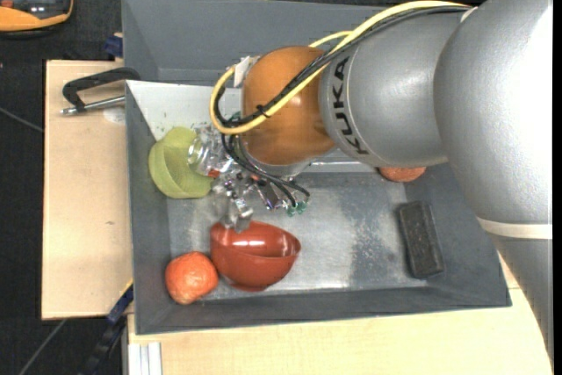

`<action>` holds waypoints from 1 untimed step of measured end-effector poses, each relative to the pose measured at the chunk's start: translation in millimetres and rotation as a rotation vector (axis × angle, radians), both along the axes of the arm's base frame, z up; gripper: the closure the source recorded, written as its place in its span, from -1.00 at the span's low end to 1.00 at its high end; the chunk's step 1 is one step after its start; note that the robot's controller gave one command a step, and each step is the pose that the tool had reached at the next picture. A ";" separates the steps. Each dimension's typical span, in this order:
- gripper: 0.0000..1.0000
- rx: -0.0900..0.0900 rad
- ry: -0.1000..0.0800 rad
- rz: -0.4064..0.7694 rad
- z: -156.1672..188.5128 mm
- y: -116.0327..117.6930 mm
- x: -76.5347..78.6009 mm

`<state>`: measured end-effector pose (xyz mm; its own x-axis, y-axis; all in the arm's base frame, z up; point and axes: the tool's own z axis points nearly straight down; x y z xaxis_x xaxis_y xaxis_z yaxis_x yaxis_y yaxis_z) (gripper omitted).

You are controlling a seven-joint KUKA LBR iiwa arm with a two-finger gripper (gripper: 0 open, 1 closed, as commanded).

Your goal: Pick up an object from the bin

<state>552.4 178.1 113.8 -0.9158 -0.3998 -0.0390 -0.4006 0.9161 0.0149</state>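
As far as the view tells, nothing is lifted yet: every obj. rests on the floor of the bin (351, 224), so the pick itself is all to do. The gripper (235, 205) hangs low at the far rim of a red bowl (255, 257), which sits near the bin's front edge (the one toward the view's bottom), left of middle. It looks to be at or touching that rim, but whether it is spread or pressed together I cannot tell.

My read: approach approx. done, w/ closing, lifting and clearing the bin left.

In the front-left corner lies an orange ball (191, 277), just beside the bowl. A yellow-green cup (176, 164) lies on its side by the left wall, near the wrist. A dark grey block (420, 239) lies well apart, toward the right wall. A small orange thing (404, 174) peeks from under the arm (395, 101), too hidden to name.

Writing: "KUKA" in black letters on the arm's silver housing, next to the orange cover (281, 110). No other label is readable.
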 end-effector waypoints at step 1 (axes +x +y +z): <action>-1.00 -0.001 0.003 0.000 -1.1 -0.2 -1.0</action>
<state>551.4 178.0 112.6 -0.9158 -0.4001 -0.0355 -0.4008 0.9160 0.0153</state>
